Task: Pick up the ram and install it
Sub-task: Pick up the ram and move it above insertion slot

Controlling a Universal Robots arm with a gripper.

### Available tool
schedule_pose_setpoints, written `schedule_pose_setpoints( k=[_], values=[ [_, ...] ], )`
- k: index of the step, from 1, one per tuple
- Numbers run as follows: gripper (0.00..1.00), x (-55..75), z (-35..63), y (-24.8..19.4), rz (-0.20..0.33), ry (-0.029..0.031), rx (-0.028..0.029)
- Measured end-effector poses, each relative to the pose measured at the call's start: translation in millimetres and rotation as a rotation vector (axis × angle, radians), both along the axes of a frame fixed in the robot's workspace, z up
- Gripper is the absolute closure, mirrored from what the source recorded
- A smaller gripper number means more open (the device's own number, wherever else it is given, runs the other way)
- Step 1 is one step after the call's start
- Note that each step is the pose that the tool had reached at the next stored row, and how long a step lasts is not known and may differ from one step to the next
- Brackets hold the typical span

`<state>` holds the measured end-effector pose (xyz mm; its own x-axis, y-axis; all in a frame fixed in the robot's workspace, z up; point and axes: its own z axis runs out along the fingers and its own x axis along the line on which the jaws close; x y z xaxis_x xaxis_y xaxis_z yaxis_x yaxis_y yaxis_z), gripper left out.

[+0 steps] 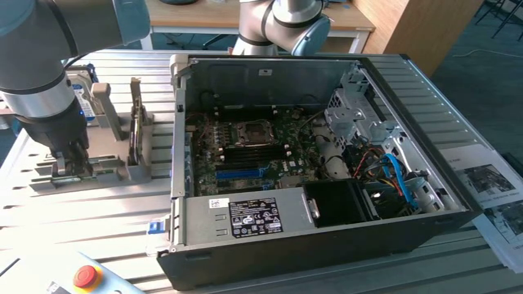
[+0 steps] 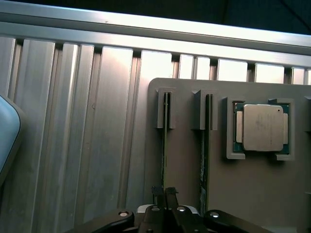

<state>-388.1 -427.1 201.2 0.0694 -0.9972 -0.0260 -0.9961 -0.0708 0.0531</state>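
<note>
Pinching with its fingertips drawn almost together, the gripper (image 2: pixel 165 194) is closing on the thin upper edge of the ram (image 2: pixel 164 145), which is standing on edge in a narrow slot of the grey holder (image 2: pixel 184 160). It is sitting in the slot nearest the holder's rim. That upright seating is leaving only the board's edge exposed, which is probably why the fingers are coming straight down over it and gripping so narrowly. A second green stick (image 2: pixel 206 145) is standing in the neighbouring slot, just beside the ram and parallel to it, untouched. Beyond it a processor (image 2: pixel 262 127) is lying flat in its own square pocket. The holder is resting on the ribbed aluminium table (image 2: pixel 73 145). In the exterior view the arm is reaching down at that view's left, well apart from the open computer case (image 1: pixel 327 245), where the motherboard (image 1: pixel 245 153) is lying face up with its black memory slots waiting, so the ram is not yet installed.
</note>
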Motion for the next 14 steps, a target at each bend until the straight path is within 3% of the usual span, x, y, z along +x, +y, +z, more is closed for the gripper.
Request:
schedule_pose_setpoints(
  k=[14],
  values=[
    [0.88, 0.0, 0.0, 0.0, -0.006, 0.0000, 0.0000]
  ],
)
